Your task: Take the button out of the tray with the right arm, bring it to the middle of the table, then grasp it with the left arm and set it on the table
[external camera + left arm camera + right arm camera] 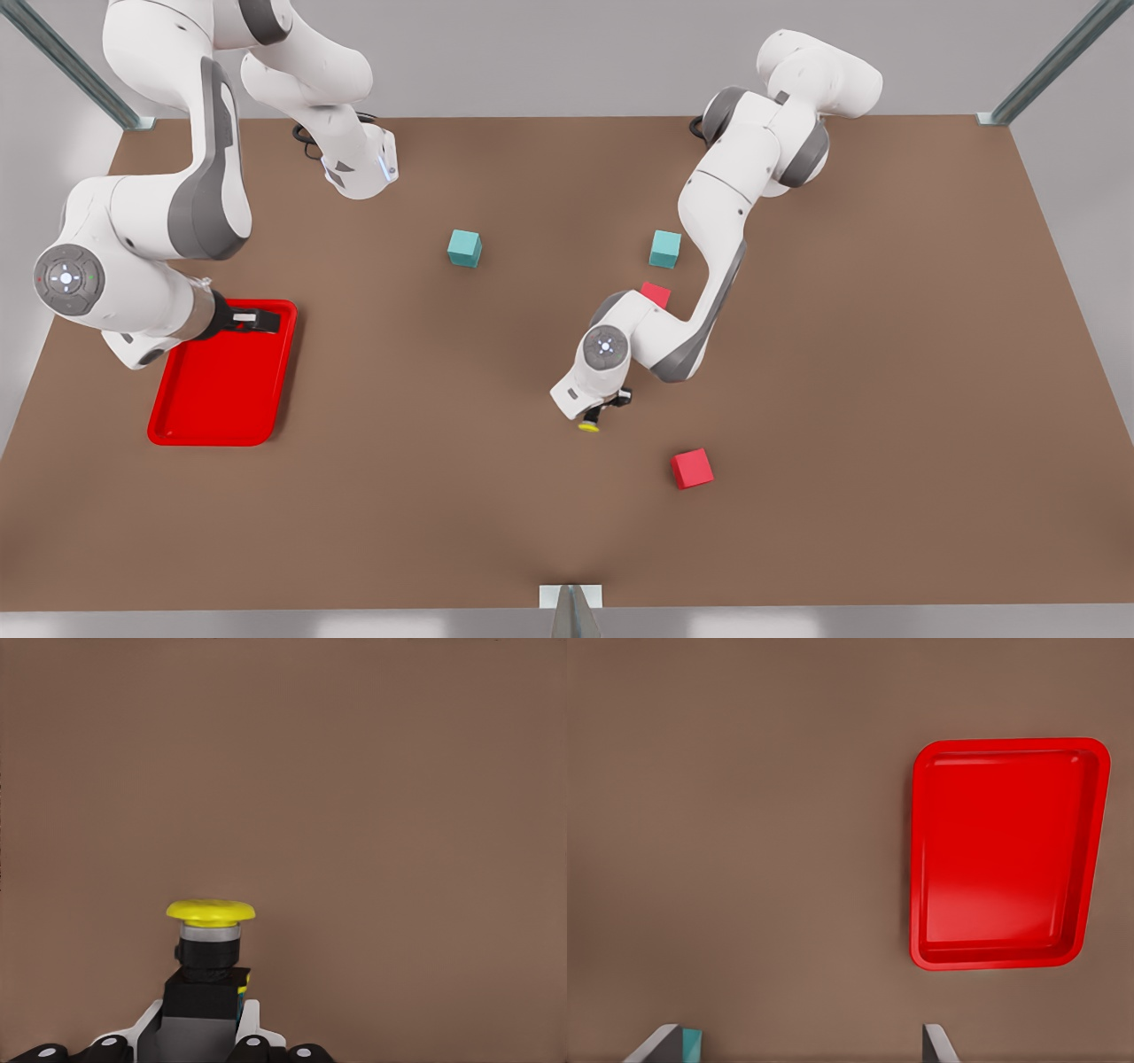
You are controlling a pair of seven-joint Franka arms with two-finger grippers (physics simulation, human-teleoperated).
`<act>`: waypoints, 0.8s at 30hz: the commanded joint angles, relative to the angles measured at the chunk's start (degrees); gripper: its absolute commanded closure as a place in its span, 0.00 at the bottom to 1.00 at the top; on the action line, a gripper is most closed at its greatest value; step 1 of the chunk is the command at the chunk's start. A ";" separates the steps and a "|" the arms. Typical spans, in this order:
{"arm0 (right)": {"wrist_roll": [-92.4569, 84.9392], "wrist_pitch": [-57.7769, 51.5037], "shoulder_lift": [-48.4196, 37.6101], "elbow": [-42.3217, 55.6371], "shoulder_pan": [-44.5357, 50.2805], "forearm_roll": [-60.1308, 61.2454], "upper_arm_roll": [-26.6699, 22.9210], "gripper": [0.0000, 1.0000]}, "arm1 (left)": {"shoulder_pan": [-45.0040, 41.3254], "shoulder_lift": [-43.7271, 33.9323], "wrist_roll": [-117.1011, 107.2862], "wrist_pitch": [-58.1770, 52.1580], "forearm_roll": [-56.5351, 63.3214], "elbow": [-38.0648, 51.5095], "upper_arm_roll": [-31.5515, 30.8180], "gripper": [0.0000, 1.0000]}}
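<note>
The button (588, 426) has a yellow domed cap on a black base. My left gripper (604, 408) is shut on that base near the middle of the table (886, 354), cap pointing away from the hand. In the left wrist view the button (210, 912) sticks out beyond the left gripper (205, 1032) over bare tabletop. The red tray (221, 381) lies at the front view's left with nothing in it. My right gripper (257, 319) hovers over its far edge. In the right wrist view the tray (1005, 850) lies far below, and the right gripper (797, 1050) is open.
Two teal cubes (464, 248) (665, 249) stand on the far half of the table. One red cube (656, 294) is partly behind the left arm, another red cube (692, 469) sits just to the front view's right of the button.
</note>
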 commanded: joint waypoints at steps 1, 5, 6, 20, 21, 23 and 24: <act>-0.70 0.20 -0.06 0.10 -0.32 0.05 0.07 0.00 | -0.92 -0.09 -30.98 1.38 0.56 0.26 0.01 0.57; -1.14 5.73 -0.59 -0.08 -2.52 -0.03 0.25 0.00 | -2.86 0.09 -46.18 4.72 7.94 0.26 0.10 0.59; -2.72 6.26 -1.55 -1.21 -2.61 -0.03 0.34 0.00 | -3.21 0.09 -50.84 4.81 9.96 0.26 0.18 0.59; -2.37 7.05 -0.24 -1.57 -2.17 0.14 0.43 0.00 | -21.67 6.33 -99.10 -17.24 23.68 -1.85 24.35 0.60; -2.46 7.05 0.02 -1.57 -2.26 0.06 0.43 0.00 | -22.28 6.77 -101.21 -19.97 23.77 -1.76 24.44 0.60; -2.54 7.66 0.11 -1.75 -2.34 0.14 0.43 0.00 | -26.41 9.14 -103.67 -28.22 23.68 -1.14 28.30 0.60; -2.54 7.75 0.11 -1.84 -2.34 0.14 0.43 0.00 | -26.59 9.40 -105.17 -30.34 23.33 -0.97 28.49 0.60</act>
